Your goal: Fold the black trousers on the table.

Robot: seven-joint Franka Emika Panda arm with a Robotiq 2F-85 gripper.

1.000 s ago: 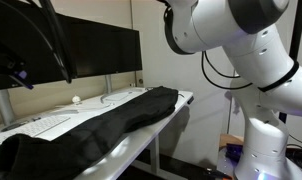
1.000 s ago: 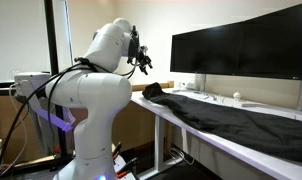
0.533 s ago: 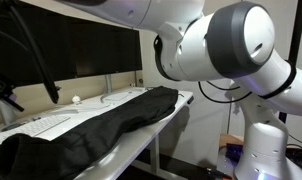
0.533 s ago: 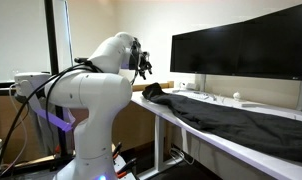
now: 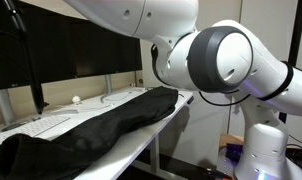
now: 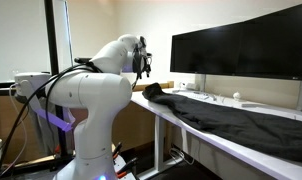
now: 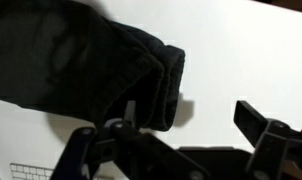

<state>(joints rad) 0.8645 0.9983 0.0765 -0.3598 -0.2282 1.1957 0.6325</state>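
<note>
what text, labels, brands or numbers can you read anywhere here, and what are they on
No text can be read in any view.
Monitor screens: dark, nothing displayed.
White keyboard: key legends too small to read.
Black trousers: no label or tag showing.
Robot arm: plain white shell, no readable marking.
</note>
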